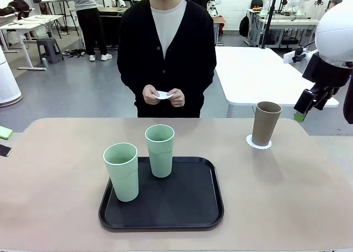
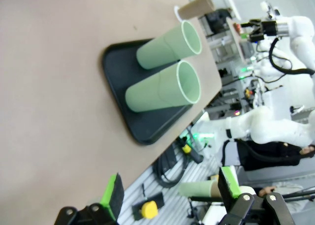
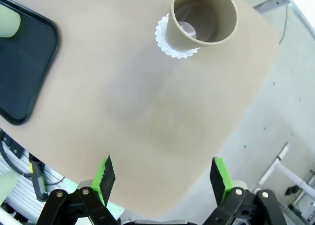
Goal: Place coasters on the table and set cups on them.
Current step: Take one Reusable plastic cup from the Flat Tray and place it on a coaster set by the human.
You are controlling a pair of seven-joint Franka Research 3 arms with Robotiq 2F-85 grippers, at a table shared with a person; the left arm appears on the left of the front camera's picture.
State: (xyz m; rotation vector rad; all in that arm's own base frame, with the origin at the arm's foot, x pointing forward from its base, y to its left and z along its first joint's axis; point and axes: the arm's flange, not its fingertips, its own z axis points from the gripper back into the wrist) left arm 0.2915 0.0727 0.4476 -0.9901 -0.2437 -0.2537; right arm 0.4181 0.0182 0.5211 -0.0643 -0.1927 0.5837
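The table (image 1: pixel 55 169) carries a black tray (image 1: pixel 185 199) at its 6 o'clock side. Two cups stand upright on the tray, the nearer mint cup (image 1: pixel 122 171) at the tray's 9 o'clock edge and the farther mint cup (image 1: pixel 160 150) at its 12 o'clock edge, near each other but apart. The brown cup (image 1: pixel 266 123) stands upright at the table's 2 o'clock, on a scalloped coaster (image 1: pixel 258 144) whose lacy rim shows round its base. The right gripper (image 1: pixel 302 111) hangs in the air at 3 o'clock from that cup, clear of it, its fingers spread wide with nothing between them. The left gripper (image 2: pixel 171 189) is likewise spread and empty, with the tray at its 3 o'clock. At the table's 12 o'clock side a person's right hand (image 1: pixel 150 94) and left hand (image 1: pixel 177 98) pinch a thin white coaster (image 1: pixel 163 95) between them.
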